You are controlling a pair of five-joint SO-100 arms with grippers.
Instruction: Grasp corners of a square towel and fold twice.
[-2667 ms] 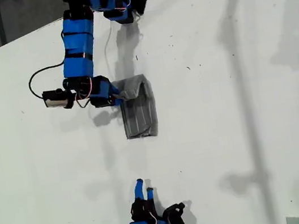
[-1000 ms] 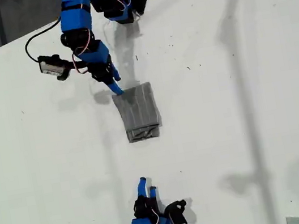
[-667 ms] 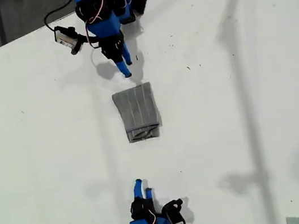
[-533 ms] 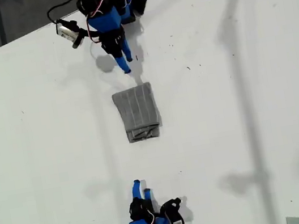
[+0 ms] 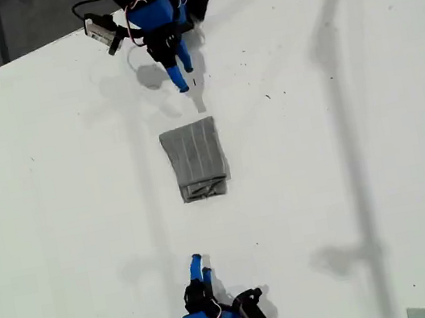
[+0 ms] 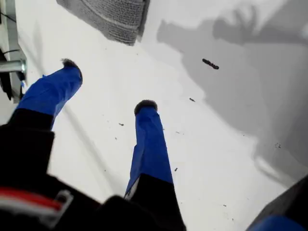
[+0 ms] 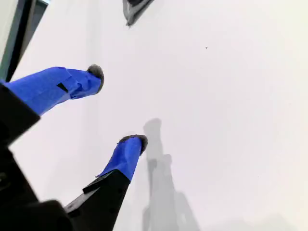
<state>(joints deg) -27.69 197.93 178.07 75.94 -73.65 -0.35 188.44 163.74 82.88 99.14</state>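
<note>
Folded grey towel (image 5: 195,159) flat on white table (image 5: 341,146); my first claw (image 6: 108,89) near it, jaws apart, empty; my second claw (image 7: 118,106) well apart, jaws apart, empty

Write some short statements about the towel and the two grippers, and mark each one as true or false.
1. The towel lies folded on the table, between the two arms in the exterior view. True.
2. My first gripper holds a corner of the towel. False: it is open, holds nothing and is apart from the towel.
3. My second gripper is open, with nothing between its fingers. True.
4. Part of the towel hangs over the table's edge. False: the whole towel lies flat on the table, away from every edge.
</note>
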